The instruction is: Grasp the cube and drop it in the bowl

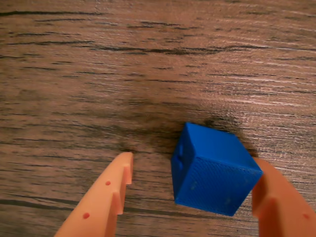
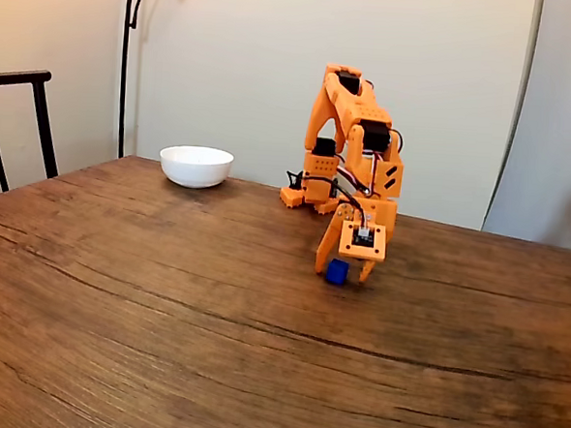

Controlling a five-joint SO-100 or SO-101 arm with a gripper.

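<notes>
Our gripper [image 1: 190, 173] stands wide open around the cube [image 1: 213, 170], holding nothing; light and rigid, we'd pinch its flat sides.

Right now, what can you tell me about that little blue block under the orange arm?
The small bright-blue plastic cube has finely textured faces, one with a dark mark. It sits on the brown wood-grain table, turned corner-on in the wrist view, between the open orange claw. One finger looks to touch its right corner; the other stands apart.

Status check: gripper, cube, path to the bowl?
Gripper open, straddling blue cube; one finger touching it. Cube tilted on table. White bowl empty, path clear.
</notes>
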